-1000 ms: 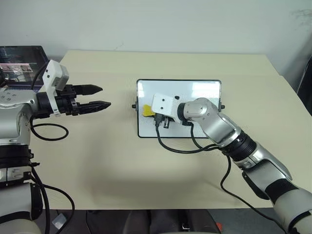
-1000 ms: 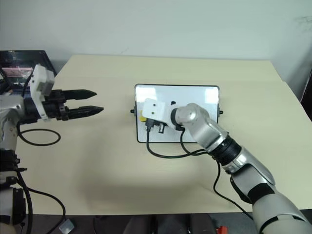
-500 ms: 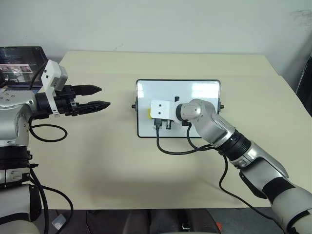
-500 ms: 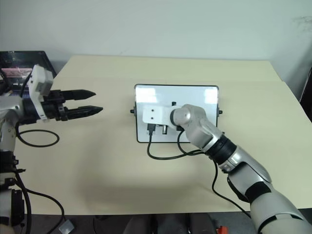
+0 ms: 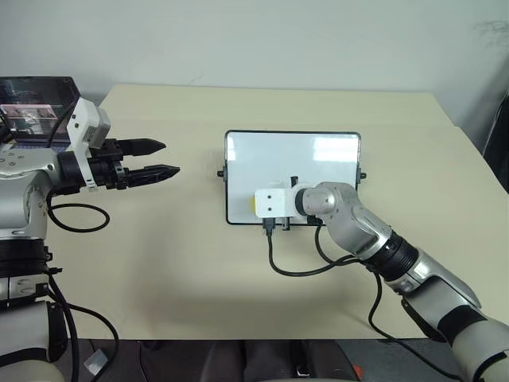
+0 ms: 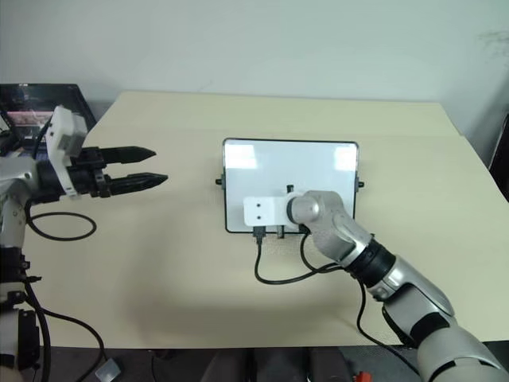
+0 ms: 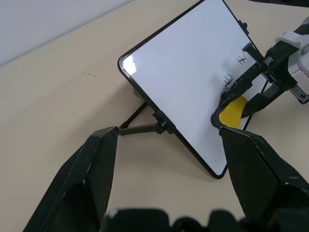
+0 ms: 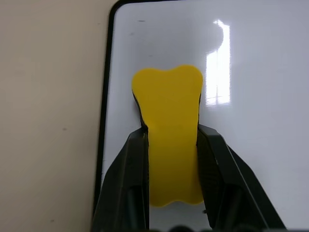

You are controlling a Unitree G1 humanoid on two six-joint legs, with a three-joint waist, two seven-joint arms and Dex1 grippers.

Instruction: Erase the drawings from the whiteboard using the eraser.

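Right wrist view shows the right gripper (image 8: 171, 169) with its fingers (image 8: 129, 183) closed on the eraser (image 8: 169, 130), the yellow block pinched between them and pressed to the whiteboard (image 8: 251, 72) close to one long edge of its dark frame. From the head camera, the board (image 5: 293, 177) lies near the middle of the beige worktop (image 5: 159, 263), and the right gripper sits over its corner at about 7 o'clock, a sliver of yellow showing at the white housing. Left wrist view shows two of the drawings (image 7: 233, 69) as thin black scribbles on the board just beside the right gripper's fingers; a third cannot be made out. The left gripper (image 5: 163, 157) hangs above the worktop at 9 o'clock from the board, well apart from it, fingers slightly parted and holding nothing. A laptop (image 5: 32, 107) stands at 10 o'clock.
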